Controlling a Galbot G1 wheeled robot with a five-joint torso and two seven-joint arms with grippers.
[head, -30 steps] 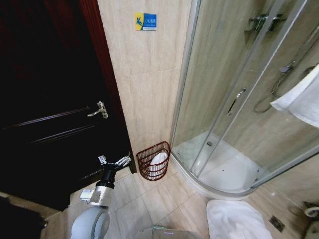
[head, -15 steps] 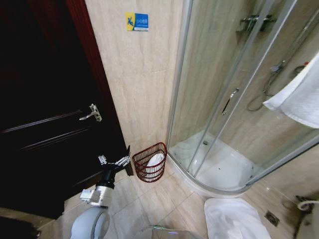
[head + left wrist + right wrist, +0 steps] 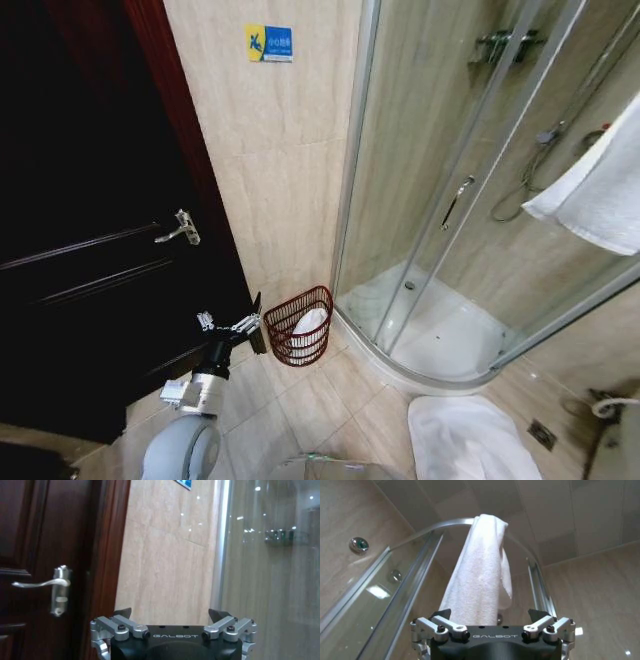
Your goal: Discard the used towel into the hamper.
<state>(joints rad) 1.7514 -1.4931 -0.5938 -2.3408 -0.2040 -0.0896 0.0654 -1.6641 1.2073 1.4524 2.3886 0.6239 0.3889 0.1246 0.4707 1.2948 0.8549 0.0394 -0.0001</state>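
One hamper [image 3: 298, 325] sits just beyond the left gripper [image 3: 229, 324], with one white towel [image 3: 310, 322] inside it. A second towel [image 3: 592, 190] hangs over the shower rail, in front of the right gripper [image 3: 490, 615], and a third [image 3: 470, 440] lies on the floor. Two doors [image 3: 80, 220], two handles [image 3: 176, 229], one wall sign [image 3: 269, 43], two grippers.

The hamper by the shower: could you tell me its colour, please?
Dark reddish-brown open weave hamper, best in the head view.

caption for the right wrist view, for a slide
Right gripper, fingers open, points up at a white terry towel draped over the curved metal top rail of the glass shower enclosure.
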